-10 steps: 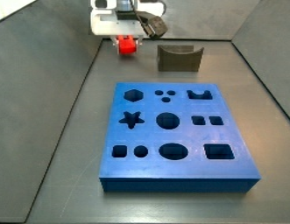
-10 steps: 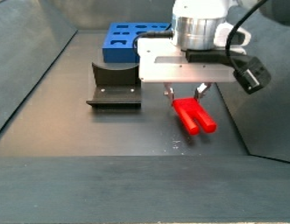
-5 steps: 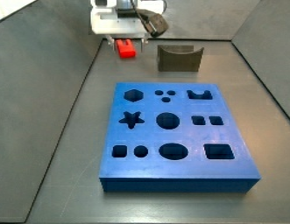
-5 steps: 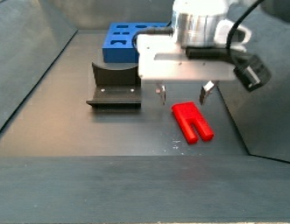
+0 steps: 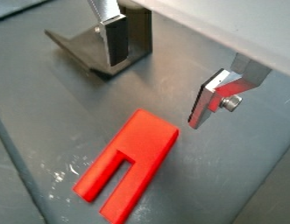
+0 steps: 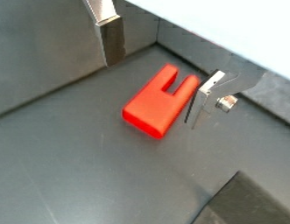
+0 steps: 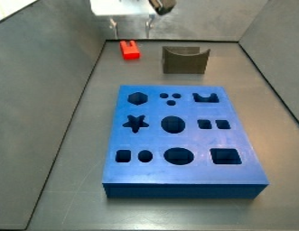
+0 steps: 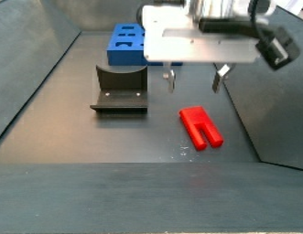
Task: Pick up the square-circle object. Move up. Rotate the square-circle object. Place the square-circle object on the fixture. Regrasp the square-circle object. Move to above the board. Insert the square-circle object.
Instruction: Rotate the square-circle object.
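The claw point(image 8: 193, 79) has risen since a second ago: then its fingers hung right over the square-circle object point(image 8: 201, 126), close on either side of it, and now they stand well above it with clear air beneath. In a side view only the lowest part of the claw point(image 7: 137, 11) shows at the upper edge of the frame. Its jaws are wide apart and hold nothing. The red piece was held just above the floor before and now lies on it.

Nearest in the other side view, the square-circle object lies flat on the grey floor, its two short legs pointing toward the camera with a narrow slot between them and its solid end pointing away. It is a bright red block with flat faces and rounded edges. In both wrist views the square-circle object point(image 5: 128, 163) lies below the gap between the two silver fingers point(image 5: 215, 97), touching neither; the slot between its legs shows plainly in a wrist view point(image 6: 162, 99).

Farther back, the fixture point(image 8: 119, 90) stands apart from the red piece, its curved notch facing up. Beyond it lies the board point(image 8: 132, 41), blue, with shaped holes. In a side view the board point(image 7: 182, 142) fills the foreground, and the fixture point(image 7: 184, 60) and the red piece point(image 7: 130, 50) sit behind it near the back wall.
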Robot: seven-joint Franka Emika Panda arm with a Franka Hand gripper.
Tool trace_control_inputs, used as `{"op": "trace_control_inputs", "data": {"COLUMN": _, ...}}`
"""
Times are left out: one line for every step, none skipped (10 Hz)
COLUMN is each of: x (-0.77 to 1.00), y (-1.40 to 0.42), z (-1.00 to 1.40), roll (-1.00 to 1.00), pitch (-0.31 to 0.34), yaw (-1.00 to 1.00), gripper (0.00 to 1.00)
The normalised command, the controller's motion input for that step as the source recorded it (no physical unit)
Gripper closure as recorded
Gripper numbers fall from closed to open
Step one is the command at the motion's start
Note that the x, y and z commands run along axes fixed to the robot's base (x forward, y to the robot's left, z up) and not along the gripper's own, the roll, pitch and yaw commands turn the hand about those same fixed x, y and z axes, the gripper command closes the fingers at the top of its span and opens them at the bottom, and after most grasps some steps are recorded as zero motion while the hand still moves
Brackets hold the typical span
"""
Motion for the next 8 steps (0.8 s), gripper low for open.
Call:
{"op": "trace_control_inputs", "data": {"x": -0.04, "y": 0.0, "z": 0.84, "roll": 0.1, "pitch": 0.071, "yaw": -0.01, "gripper": 0.0}}
{"op": "trace_control_inputs", "data": {"x": -0.03, "y": 0.0, "z": 0.65, "roll": 0.11, "pitch": 0.074, "yaw": -0.01, "gripper": 0.0}}
{"op": "trace_control_inputs", "data": {"x": 0.0, "y": 0.0, "z": 0.0, "roll": 0.0, "pitch": 0.0, "yaw": 1.0, "gripper": 0.0}}
{"op": "trace_control_inputs", "data": {"x": 0.0, "y": 0.0, "z": -0.14, "roll": 0.0, "pitch": 0.0, "yaw": 1.0, "gripper": 0.0}}
{"op": "trace_control_inputs", "data": {"x": 0.02, "y": 0.0, "z": -0.25, "roll": 0.0, "pitch": -0.001, "yaw": 1.0, "gripper": 0.0}}
{"op": "trace_control_inputs", "data": {"x": 0.05, "y": 0.0, "z": -0.18, "roll": 0.0, "pitch": -0.003, "yaw": 1.0, "gripper": 0.0}}
{"op": "trace_control_inputs", "data": {"x": 0.05, "y": 0.0, "z": -0.1, "roll": 0.0, "pitch": -0.003, "yaw": 1.0, "gripper": 0.0}}
{"op": "trace_control_inputs", "data": {"x": 0.03, "y": 0.0, "z": -0.06, "roll": 0.0, "pitch": -0.005, "yaw": 1.0, "gripper": 0.0}}
